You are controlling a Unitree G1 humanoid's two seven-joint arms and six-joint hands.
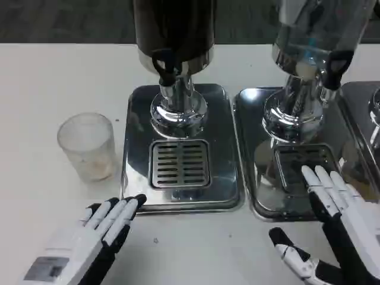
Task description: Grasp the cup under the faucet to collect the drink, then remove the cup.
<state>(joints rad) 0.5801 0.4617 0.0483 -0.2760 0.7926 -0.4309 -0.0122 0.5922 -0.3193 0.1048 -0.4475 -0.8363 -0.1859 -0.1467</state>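
Small frosted translucent plastic cup point(87, 146) stands upright on the white table point(47, 77), mouth up, long axis vertical. It sits just left of the polished steel drip tray with the slotted grate point(139, 148), not yet under the black faucet point(165, 66) of the dark drink dispenser point(174, 29).

Judged handling: empty, thin-walled, very light; likely to tip or skid if nudged, and to flex if squeezed hard. The smooth side may slip. Best hold looks like a wrap around the mid-wall, thumb opposite fingers, clear of the rim. Once filled it will be heavier and must stay level.

Left hand point(89, 240) hovers low above the table near the cup, fingers extended and apart, holding nothing. Right hand point(335, 231) lies over the front edge of the second steel tray point(252, 178) under the clear dispenser point(317, 32), fingers spread, also empty.
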